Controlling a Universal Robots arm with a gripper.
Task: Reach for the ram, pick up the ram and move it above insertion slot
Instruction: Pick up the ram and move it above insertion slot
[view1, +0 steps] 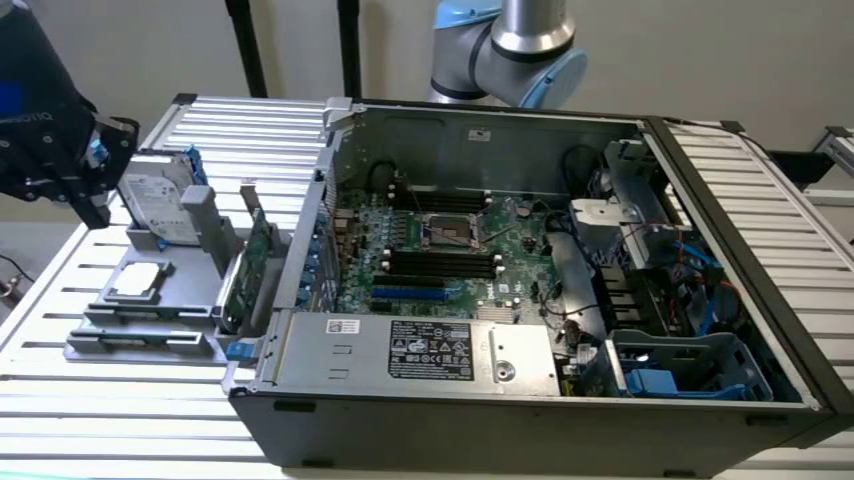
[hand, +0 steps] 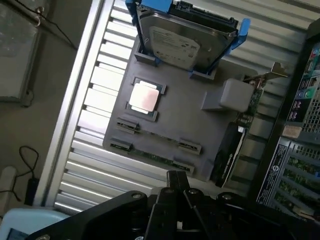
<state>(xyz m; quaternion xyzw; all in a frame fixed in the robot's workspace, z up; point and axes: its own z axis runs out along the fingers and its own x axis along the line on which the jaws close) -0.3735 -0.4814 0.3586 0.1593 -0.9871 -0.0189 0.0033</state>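
Note:
Two thin green ram sticks (hand: 156, 136) lie on edge in the holders of a grey fixture plate (hand: 175, 112), one behind the other. In the exterior view they sit at the plate's near end (view1: 144, 318). My black gripper (hand: 177, 176) hangs above the plate's ram end with its fingertips together and nothing between them. In the exterior view the gripper (view1: 94, 200) is at the far left, above and beside the plate, apart from the ram. The black memory slots (view1: 434, 262) lie on the motherboard inside the open computer case (view1: 534, 400).
The fixture plate also carries a silver hard drive (hand: 175, 42) in a blue caddy, a square processor (hand: 145, 96) and an upright green expansion card (view1: 256, 262) next to the case wall. Everything rests on a ribbed metal table (view1: 134, 400).

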